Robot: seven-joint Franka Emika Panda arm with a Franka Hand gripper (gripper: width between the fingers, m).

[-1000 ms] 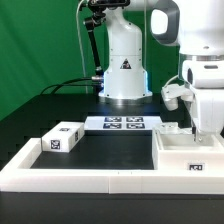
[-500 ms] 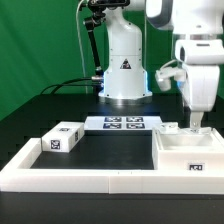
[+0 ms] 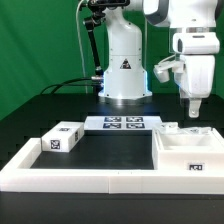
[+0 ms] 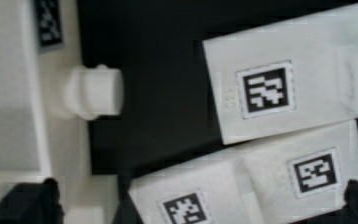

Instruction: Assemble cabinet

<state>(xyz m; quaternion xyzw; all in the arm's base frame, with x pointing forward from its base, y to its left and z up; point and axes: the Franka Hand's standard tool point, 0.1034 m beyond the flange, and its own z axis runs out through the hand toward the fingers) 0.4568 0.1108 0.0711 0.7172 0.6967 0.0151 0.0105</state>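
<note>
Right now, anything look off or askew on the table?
Nothing looks broken or spilled. The block sits square to the wall. In the wrist view, the panels lie slanted relative to the white part beside them. These look like loose parts, so probably fine.

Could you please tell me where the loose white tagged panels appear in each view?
Exterior view: the panels lie at the exterior view's right, just beyond the box shell, under the gripper; their tags are too small to make out.
Wrist view: the panels fill much of the picture, tags facing up.
Shared landmark: the black table they lie on.
</note>
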